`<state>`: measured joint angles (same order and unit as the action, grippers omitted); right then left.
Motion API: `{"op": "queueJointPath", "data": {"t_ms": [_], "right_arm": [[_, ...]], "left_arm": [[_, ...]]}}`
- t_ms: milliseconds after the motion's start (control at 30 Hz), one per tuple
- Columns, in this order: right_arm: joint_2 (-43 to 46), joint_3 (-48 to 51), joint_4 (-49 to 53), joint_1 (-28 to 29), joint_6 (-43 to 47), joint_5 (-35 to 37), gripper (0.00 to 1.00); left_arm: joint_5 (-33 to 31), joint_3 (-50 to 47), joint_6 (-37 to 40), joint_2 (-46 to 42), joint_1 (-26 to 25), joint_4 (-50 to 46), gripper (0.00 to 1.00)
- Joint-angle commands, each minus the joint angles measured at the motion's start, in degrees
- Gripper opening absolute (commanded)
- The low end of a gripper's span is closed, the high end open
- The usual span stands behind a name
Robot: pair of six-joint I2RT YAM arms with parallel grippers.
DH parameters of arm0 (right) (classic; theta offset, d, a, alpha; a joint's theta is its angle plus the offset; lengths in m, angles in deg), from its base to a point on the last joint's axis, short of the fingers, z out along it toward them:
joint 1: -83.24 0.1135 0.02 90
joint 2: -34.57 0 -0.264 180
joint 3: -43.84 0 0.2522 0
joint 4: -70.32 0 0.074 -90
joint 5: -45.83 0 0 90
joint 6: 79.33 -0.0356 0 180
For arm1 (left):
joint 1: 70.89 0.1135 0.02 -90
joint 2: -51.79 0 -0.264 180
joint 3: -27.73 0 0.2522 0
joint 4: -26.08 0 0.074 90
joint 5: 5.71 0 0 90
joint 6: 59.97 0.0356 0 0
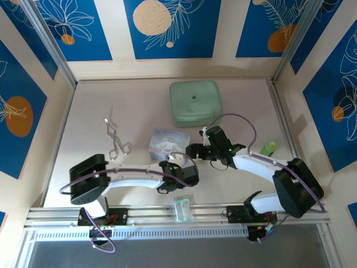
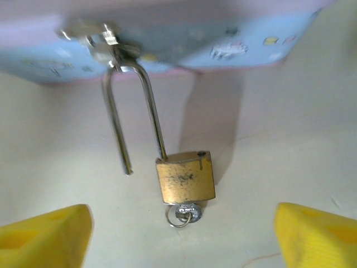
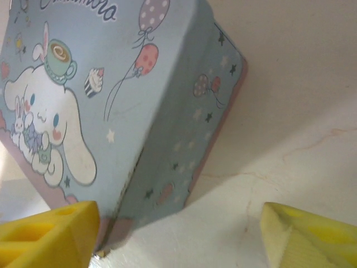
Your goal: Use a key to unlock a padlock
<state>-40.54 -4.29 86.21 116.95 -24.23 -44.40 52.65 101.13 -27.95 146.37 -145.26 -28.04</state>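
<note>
Left arm [image 1: 131, 180] lies low from its base toward 3 o'clock, wrist turned to 12. That puts the left gripper [image 1: 176, 165] at 6 o'clock of the tin [image 1: 169, 140]. Right arm [image 1: 259, 163] reaches toward 9–10 o'clock, with the right gripper [image 1: 193, 151] just beside the tin at its 4 o'clock. Left wrist cam resolves what the top view can't: fingertips [image 2: 44, 234] wide apart, gripping nothing. The padlock [image 2: 185, 178] lies on the table between and ahead of them, untouched. The key [image 2: 181, 213] is in its 6 o'clock end. The shackle [image 2: 150, 106] runs to 12 and hooks the tin's hasp [image 2: 103, 42], its free leg out of the body. Right wrist cam: fingers [image 3: 50, 234] apart, tin corner close to the left-hand one, contact unclear. Green pouch [image 1: 195, 103] is at 12 o'clock beyond the tin.
</note>
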Motion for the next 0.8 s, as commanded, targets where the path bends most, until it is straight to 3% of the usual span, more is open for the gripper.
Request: {"op": "queueJointPath", "data": {"t_ms": [0, 67, 167, 333, 467, 600, 767], "right_arm": [[5.9, 1.5, 2.6, -0.3, -0.5, 2.9, 0.99], [7.7, 1.6, 6.0, -1.7, -2.9, 4.8, 0.99], [8.5, 1.7, 8.7, -4.9, -1.8, 0.2, 0.99], [12.6, 3.6, 9.9, -2.8, -3.5, 1.2, 1.00], [15.7, 4.8, 9.7, 4.5, -7.2, 6.1, 1.00], [14.2, 3.6, 10.6, 14.3, -11.0, 14.7, 0.99], [7.0, 0.0, 9.1, 24.7, -14.9, 21.4, 0.94]], "left_arm": [[-2.6, -2.6, 3.3, -7.3, 1.1, 3.0, 0.99], [-0.8, -5.1, 7.5, -11.5, 2.4, 8.0, 0.99], [2.6, -8.3, 11.6, -17.7, 5.8, 13.5, 1.00], [6.3, -8.7, 17.8, -24.0, 14.1, 13.7, 0.99], [10.7, -8.4, 23.3, -26.4, 23.6, 14.5, 0.99], [21.5, -10.1, 26.0, -25.9, 34.0, 21.2, 0.99], [26.0, -10.5, 31.4, -20.6, 38.5, 28.9, 0.99]]}}
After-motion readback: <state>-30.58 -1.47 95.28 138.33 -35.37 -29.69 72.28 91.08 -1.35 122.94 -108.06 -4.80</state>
